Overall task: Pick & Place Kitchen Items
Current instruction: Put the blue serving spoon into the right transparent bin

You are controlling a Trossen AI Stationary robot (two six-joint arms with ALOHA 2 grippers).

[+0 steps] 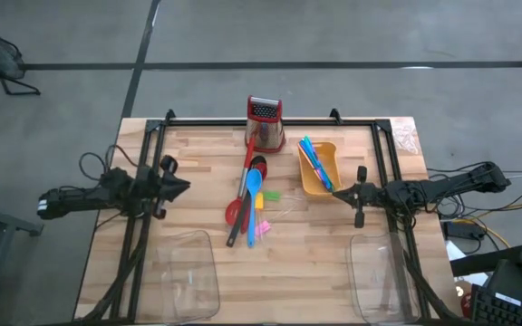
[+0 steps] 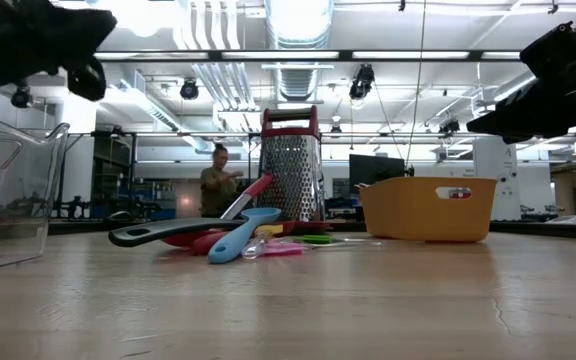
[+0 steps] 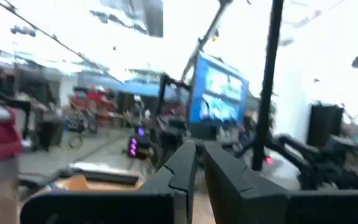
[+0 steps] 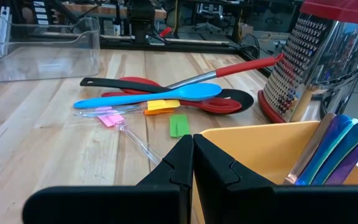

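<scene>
From above, the utensil pile (image 1: 250,201) lies mid-worktop (image 1: 333,272), below the grater (image 1: 265,124) and left of the yellow bin (image 1: 319,172) holding coloured sticks (image 1: 314,161). The left hand (image 1: 181,187) hovers well left of the pile, fingers nearly together, empty. The right hand (image 1: 341,194) sits just beside the bin, pinched closed, empty. At worktop level, a blue spoon (image 2: 240,232) rests across a black ladle (image 2: 163,233). The right wrist camera shows small green (image 4: 178,125) and pink (image 4: 109,118) pieces beside them.

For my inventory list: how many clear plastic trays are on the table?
2. One clear tray lies at the table's near edge on the left arm's side; the other clear tray lies at the near edge on the right arm's side. Nothing seems to hide a third.
</scene>
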